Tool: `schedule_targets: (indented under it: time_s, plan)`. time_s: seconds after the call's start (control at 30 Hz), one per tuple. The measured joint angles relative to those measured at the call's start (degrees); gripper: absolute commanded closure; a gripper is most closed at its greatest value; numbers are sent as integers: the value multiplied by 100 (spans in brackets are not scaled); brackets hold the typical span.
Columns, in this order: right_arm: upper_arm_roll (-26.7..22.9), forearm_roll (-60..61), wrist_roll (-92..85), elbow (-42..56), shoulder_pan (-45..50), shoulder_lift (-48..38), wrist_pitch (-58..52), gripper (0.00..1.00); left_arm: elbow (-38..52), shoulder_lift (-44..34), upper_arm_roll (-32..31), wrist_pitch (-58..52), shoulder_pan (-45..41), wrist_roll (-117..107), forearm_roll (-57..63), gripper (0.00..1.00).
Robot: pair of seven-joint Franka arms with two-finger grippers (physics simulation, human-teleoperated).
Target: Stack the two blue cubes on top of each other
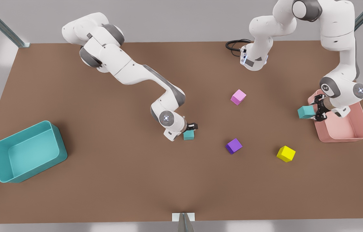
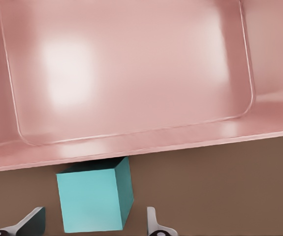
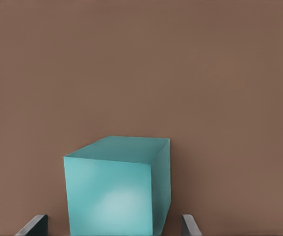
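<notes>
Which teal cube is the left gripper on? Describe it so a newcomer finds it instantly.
Find the pink open bin at the front view's right edge. The small matte teal cube sits against its outer wall, between the left gripper's open fingers. The other teal cube sits mid-table at the right gripper, far from any bin.

Both arms reach low, the left gripper (image 1: 313, 111) and right gripper (image 1: 190, 128) spread wide (fingers apart).

Bright, even light from above leaves soft shadows under the cubes on the table (image 1: 104, 180) and a white glare patch inside the pink bin (image 2: 67, 64).
</notes>
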Motion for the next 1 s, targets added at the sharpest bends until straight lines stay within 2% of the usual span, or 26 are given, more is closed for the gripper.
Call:
schedule_targets:
  time_s: [0.3,0.4,0.47,0.5,0.57,0.67,0.83,0.87,0.9,0.93,1.0]
  plan:
    - [45,6,649,-236,-699,-494,-343,0,-14,270,11,105,44,-507,18,0]
    - [17,-105,609,-192,-1579,-856,-949,0,-25,312,11,116,32,-626,18,0]
    - [5,-839,325,-157,-2358,-1056,-1474,0,-33,355,11,120,27,-694,14,0]
    - [0,-1269,115,-150,-2690,-1284,-1743,0,-38,388,11,122,25,-725,6,0]
    - [1,-1838,-344,-155,-3049,-2291,-2469,0,-41,446,11,125,8,-783,-11,0]
    - [11,-2026,-954,-280,-3374,-3443,-3542,0,-42,585,-1,129,-2,-859,-76,0]
    - [-22,-1787,-1803,-1597,-3998,-4594,-4044,0,-26,887,-28,155,-74,-959,-231,0]
    - [-23,-1768,-1947,-1702,-4021,-4664,-4053,0,-26,903,-31,159,-80,-976,-254,8]
    - [-26,-1755,-2084,-1686,-4012,-4684,-4063,0,-25,908,-32,159,-87,-994,-272,30]
    - [-66,-1747,-2214,-1574,-3964,-4695,-4104,0,-23,905,-32,159,-92,-1014,-283,43]
    - [-95,-1768,-2456,-1246,-3930,-4724,-4247,0,-17,873,-41,152,-113,-1057,-291,46]
